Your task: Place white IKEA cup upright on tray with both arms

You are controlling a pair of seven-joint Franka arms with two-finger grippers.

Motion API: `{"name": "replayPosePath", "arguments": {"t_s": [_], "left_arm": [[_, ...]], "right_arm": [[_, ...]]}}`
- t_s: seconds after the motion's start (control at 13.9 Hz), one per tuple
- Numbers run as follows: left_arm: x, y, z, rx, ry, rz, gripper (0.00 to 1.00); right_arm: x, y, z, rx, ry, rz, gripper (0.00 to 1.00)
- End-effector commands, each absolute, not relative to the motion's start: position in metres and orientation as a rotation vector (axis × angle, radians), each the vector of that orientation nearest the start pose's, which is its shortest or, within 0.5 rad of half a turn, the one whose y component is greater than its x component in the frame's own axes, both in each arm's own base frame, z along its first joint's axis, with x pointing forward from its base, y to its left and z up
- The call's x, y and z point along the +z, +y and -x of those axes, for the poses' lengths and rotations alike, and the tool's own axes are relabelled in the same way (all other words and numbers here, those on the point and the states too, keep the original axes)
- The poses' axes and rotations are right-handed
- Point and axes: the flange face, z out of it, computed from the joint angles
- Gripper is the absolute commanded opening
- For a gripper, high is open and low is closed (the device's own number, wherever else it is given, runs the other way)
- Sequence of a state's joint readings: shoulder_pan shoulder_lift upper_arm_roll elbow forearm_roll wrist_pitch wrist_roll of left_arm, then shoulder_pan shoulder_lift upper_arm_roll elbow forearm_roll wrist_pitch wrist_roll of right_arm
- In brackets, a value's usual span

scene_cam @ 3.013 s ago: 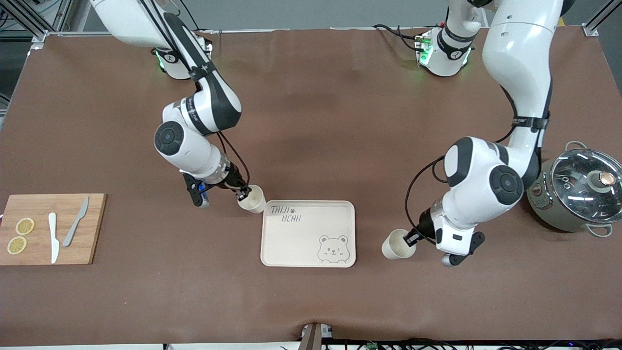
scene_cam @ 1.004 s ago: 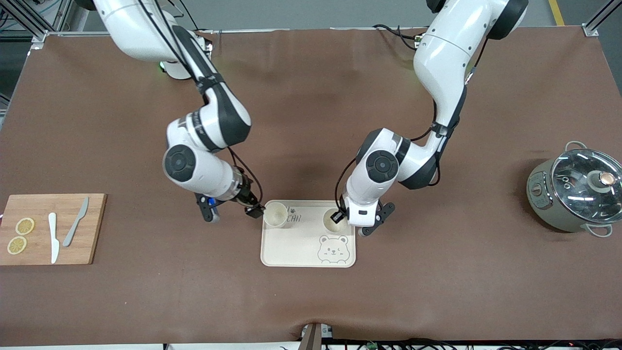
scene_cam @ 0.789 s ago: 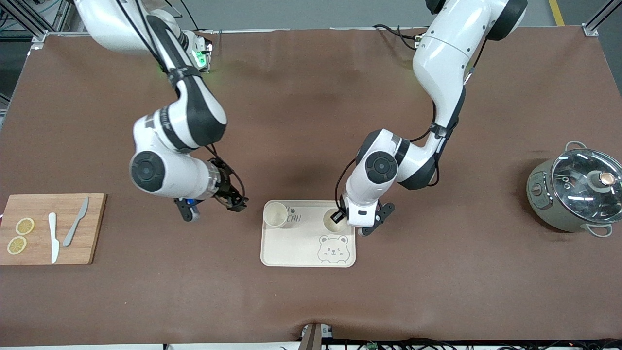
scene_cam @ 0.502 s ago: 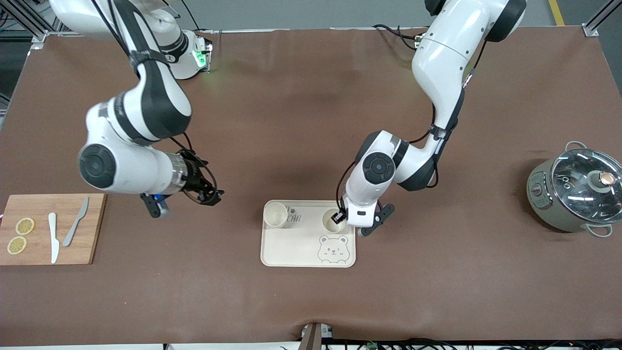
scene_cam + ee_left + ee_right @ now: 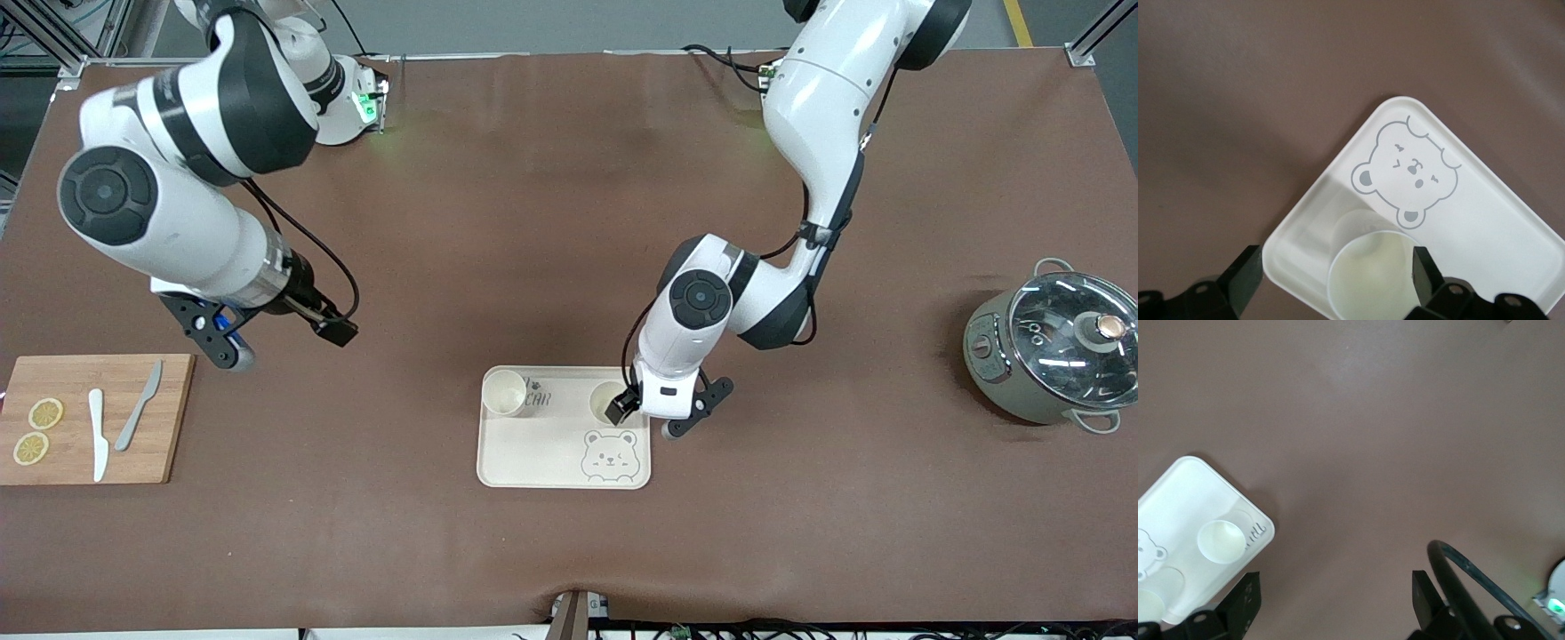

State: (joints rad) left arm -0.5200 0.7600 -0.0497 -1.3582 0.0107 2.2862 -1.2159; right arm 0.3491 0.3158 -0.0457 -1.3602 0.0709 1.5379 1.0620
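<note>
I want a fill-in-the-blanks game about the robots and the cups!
1. Both cups stand on the ____, one toward the right arm's end and one toward the left arm's.
2. The left gripper is over a cup, and its fingers are ____.
3. The drawing on the tray shows a ____.
4. The right gripper is over the bare ____.

Missing words: tray; open; bear; table

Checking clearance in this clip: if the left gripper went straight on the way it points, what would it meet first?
Likely the cup standing between the open left gripper's fingers, then the tray under it.
</note>
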Motion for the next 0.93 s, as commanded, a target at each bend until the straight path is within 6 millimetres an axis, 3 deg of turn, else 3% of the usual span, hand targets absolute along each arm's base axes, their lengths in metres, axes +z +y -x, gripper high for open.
{"name": "replayPosePath", "arguments": {"t_s": [0.0, 0.14, 0.29, 0.5, 0.65, 0.86], "left_arm": [[0.322, -0.380, -0.637, -0.134, -0.815, 3.111, 1.00], [0.348, -0.361, -0.642, -0.127, -0.759, 3.108, 1.00], [0.377, -0.340, -0.648, -0.142, -0.726, 3.116, 1.00], [0.421, -0.297, -0.658, -0.164, -0.666, 3.126, 1.00], [0.446, -0.285, -0.656, -0.189, -0.634, 3.133, 1.00], [0.475, -0.233, -0.664, -0.174, -0.516, 3.137, 1.00]], "right_arm": [[0.566, 0.189, -0.599, 0.200, 1.106, 3.002, 1.00], [0.597, 0.160, -0.585, 0.219, 1.057, 3.005, 1.00], [0.621, 0.143, -0.570, 0.207, 0.871, 3.050, 1.00], [0.641, 0.104, -0.547, 0.207, 0.684, 3.076, 1.00], [0.648, 0.076, -0.535, 0.199, 0.513, 3.092, 1.00], [0.656, 0.033, -0.520, 0.185, 0.318, 3.099, 1.00]]}}
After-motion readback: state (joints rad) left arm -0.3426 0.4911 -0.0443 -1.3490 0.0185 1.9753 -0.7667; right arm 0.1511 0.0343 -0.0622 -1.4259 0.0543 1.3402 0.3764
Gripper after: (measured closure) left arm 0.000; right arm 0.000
